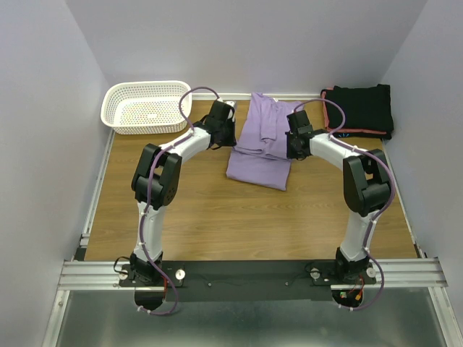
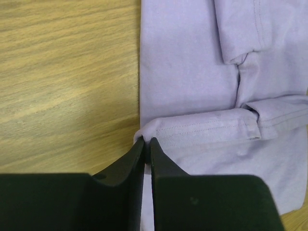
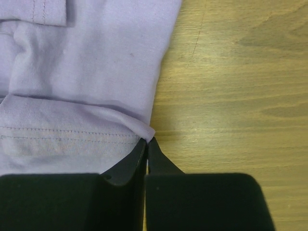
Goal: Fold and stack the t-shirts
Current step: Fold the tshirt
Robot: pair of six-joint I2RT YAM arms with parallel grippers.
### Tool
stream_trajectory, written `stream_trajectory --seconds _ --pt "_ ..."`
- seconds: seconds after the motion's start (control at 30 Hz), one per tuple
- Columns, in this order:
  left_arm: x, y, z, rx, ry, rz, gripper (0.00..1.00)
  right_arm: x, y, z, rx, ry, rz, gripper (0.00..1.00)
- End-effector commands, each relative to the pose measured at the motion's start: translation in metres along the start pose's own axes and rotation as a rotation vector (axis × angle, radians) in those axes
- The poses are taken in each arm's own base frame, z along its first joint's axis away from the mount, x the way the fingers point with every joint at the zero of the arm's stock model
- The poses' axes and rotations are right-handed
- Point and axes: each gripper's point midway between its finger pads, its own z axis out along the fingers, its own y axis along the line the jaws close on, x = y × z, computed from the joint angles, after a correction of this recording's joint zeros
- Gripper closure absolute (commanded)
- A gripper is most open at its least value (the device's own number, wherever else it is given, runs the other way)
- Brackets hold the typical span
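The lavender t-shirt (image 1: 262,141) lies partly folded in the middle back of the table, sleeves turned in. My left gripper (image 1: 226,134) is shut on its left edge; in the left wrist view the gripper (image 2: 147,140) pinches a fold of the lavender cloth (image 2: 192,96). My right gripper (image 1: 293,144) is shut on its right edge; in the right wrist view the gripper (image 3: 147,140) pinches a corner of the shirt (image 3: 86,72). Folded black shirts (image 1: 359,108), one with a coral-red edge, are stacked at the back right.
A white mesh basket (image 1: 145,107) stands at the back left. Grey walls close in the table on the left, back and right. A metal rail (image 1: 246,273) runs along the near edge by the arm bases.
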Motion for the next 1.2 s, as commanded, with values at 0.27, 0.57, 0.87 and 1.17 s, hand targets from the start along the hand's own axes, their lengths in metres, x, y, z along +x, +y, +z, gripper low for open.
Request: stream_trajectory --seconds 0.27,0.57,0.87,1.17 --pt "-0.036 -0.009 -0.029 0.015 -0.12 0.01 0.36 -0.047 0.008 -0.034 -0.075 -0.131 0.002 0.61" --pt "-0.005 -0.035 -0.086 0.014 -0.155 -0.035 0.43 -0.04 0.067 -0.072 -0.288 -0.153 -0.002 0.64" --pt "0.069 -0.073 -0.05 0.074 0.011 -0.022 0.91 -0.002 0.097 -0.03 -0.339 -0.03 0.002 0.99" --pt "0.122 -0.056 -0.031 0.033 0.182 -0.033 0.94 -0.003 0.083 0.005 -0.243 -0.018 -0.015 0.99"
